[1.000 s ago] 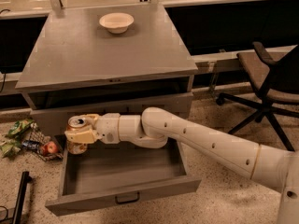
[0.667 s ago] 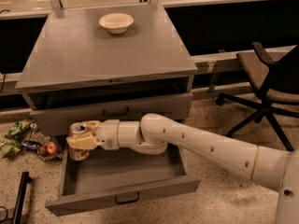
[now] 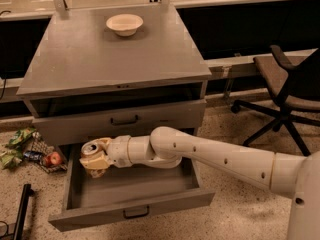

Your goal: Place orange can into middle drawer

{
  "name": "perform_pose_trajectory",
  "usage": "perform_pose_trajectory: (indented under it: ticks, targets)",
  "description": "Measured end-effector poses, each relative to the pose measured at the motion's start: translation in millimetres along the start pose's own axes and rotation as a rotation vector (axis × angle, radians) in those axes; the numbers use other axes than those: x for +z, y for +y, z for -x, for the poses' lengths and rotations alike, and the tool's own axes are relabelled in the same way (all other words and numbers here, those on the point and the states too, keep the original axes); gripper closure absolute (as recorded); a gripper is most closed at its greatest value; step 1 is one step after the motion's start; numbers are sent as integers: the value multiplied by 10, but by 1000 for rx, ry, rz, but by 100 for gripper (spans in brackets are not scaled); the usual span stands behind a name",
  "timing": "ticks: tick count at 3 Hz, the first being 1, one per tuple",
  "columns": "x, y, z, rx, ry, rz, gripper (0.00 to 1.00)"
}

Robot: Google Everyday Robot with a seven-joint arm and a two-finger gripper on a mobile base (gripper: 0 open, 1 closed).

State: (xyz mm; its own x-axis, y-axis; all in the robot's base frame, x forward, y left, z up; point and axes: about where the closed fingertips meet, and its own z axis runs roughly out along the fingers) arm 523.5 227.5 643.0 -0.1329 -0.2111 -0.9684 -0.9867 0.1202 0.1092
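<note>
Camera view: gripper [image 3: 96, 160] below front-left corner of counter [image 3: 115, 59], jaws clenched round orange can [image 3: 90, 148]. Can kept upright, likely to land on its base, low over left rear of open middle drawer [image 3: 150, 185], not yet released. Bowl [image 3: 124, 24] near counter's back edge.

We've got our gripper [image 3: 95, 160] clamped on the orange can [image 3: 91, 150] at the back-left of the open middle drawer [image 3: 130, 204]. It's just in front of the closed drawer front [image 3: 120, 120] above, so headroom there is open. The drawer's left wall sits just beside the can. Toward the front, the drawer floor is bare; only our arm [image 3: 215, 156] crosses the back.
</note>
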Motion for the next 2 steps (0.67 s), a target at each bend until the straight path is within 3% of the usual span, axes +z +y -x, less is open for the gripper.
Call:
perform_pose_trajectory:
  ticks: [1, 2]
  targets:
    - [50, -86, -244, -136, 24, 33, 100]
    - [70, -278, -571, -220, 41, 38, 100]
